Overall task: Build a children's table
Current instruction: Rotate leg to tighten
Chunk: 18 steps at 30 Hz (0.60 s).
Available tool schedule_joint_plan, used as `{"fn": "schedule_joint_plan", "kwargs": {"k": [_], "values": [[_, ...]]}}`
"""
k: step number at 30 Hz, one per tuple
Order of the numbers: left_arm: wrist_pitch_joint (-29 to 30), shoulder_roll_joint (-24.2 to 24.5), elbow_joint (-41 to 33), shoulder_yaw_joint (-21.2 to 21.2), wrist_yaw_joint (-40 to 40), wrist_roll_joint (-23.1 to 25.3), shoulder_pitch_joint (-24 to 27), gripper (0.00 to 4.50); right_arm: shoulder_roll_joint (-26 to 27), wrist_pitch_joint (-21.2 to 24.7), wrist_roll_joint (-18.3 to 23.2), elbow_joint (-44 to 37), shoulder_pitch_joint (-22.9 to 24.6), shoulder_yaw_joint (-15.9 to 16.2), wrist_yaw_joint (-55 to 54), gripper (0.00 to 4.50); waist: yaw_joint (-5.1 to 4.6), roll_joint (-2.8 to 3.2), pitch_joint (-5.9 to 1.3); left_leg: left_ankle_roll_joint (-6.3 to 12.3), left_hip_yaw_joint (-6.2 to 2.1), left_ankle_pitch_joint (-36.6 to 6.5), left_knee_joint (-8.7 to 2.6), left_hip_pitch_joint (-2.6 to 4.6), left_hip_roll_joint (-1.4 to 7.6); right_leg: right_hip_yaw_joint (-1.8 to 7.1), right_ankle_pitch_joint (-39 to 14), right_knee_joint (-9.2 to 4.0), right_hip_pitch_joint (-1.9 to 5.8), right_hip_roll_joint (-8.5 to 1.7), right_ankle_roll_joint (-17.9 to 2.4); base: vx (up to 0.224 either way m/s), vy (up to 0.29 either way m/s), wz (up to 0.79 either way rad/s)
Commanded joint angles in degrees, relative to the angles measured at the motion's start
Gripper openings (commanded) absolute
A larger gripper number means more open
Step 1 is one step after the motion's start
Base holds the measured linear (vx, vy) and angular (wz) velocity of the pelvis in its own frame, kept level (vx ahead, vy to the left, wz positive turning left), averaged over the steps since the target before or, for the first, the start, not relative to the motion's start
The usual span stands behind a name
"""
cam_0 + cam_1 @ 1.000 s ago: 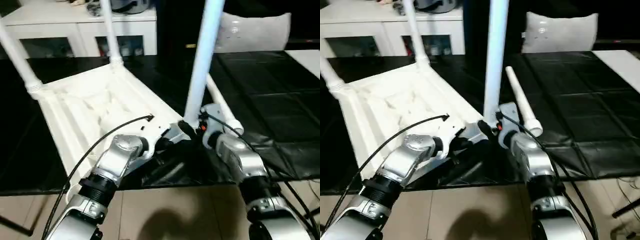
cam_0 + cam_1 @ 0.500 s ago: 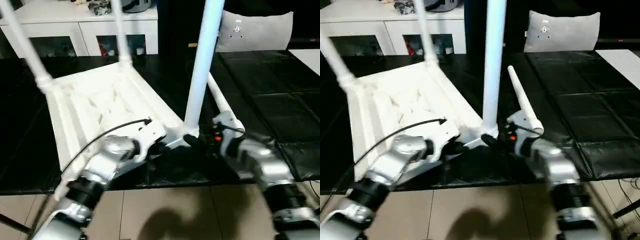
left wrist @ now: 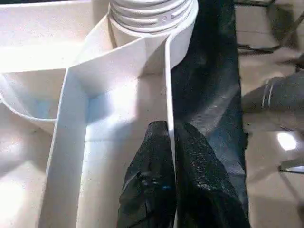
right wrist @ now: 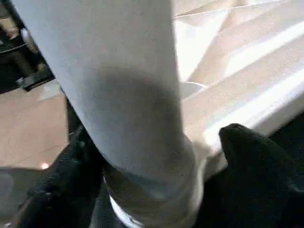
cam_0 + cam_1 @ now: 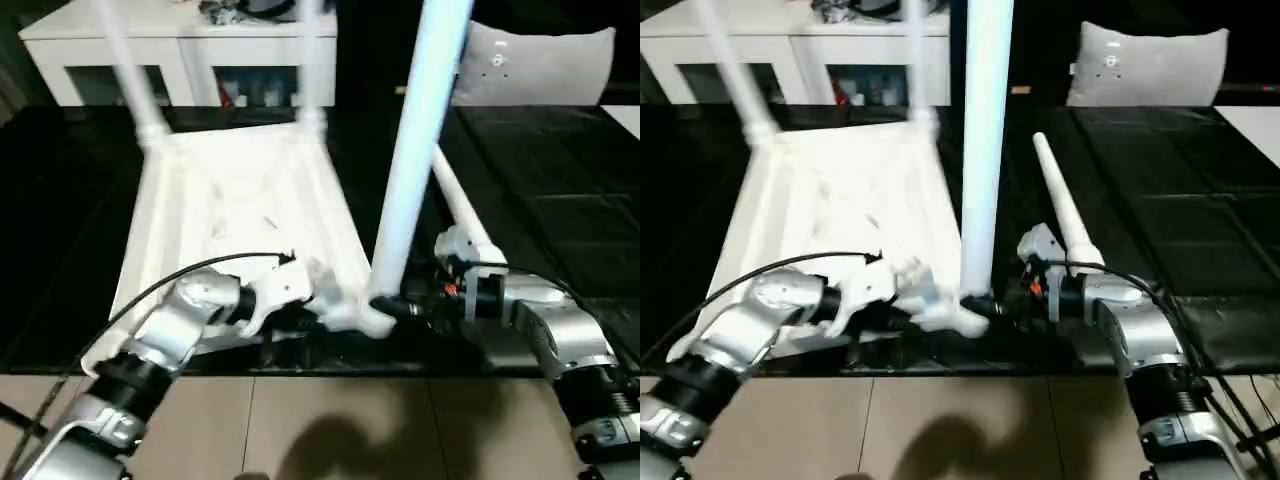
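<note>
While the third leg (image 5: 415, 160) stands upright in its corner socket

Right gripper (image 4: 152, 156) straddles its base, fingers apart; left gripper (image 3: 173, 142) pinches the tabletop rim (image 3: 167, 85) beside it.

White children's table (image 5: 235, 210) lies upside down, three legs standing upright.

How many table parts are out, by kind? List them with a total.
Tabletop: 1
Upright legs at its corners: 3
Loose leg lying on the black mat: 1
Total: 5
</note>
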Motion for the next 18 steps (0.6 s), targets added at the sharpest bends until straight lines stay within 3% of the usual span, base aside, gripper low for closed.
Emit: {"fn": "schedule_joint_plan", "kwargs": {"k": [1, 10, 18], "values": [[-0.42, 0.45, 1.16, -4.2, -3.33, 1.52, 0.97, 0.0, -0.39, 0.41, 0.21, -0.71, 0.24, 0.45, 1.21, 3.71, -0.26, -0.73, -3.19, 5.19, 0.08, -2.79, -3.01, -0.02, 1.46, 2.68, 3.19, -2.95, 2.76, -3.08, -14.64, 0.0, 0.0, 0.0], [-0.58, 0.75, 1.29, -4.39, -4.11, 1.51, 0.95, 0.0, 0.0, 2.08, 1.41, -0.72, 0.79, 1.41, 3.76, 2.88, 0.01, -0.89, -3.33, 4.91, 0.05, -2.13, -2.91, -0.1, 1.37, 2.67, 3.72, -2.8, 2.91, -3.09, -14.37, 0.0, 0.0, 0.0], [-0.05, 0.6, 1.14, -4.1, -4.08, 1.23, 1.28, 0.0, 0.4, 4.35, 2.11, -1.78, 2.46, 2.03, 4.88, 2.57, 0.11, -0.76, -3.33, 4.66, 0.02, -2.54, -2.89, -0.07, 1.36, 2.66, 3.31, -2.83, 2.93, -3.01, -14.28, 0.0, 0.0, 0.0]]}}
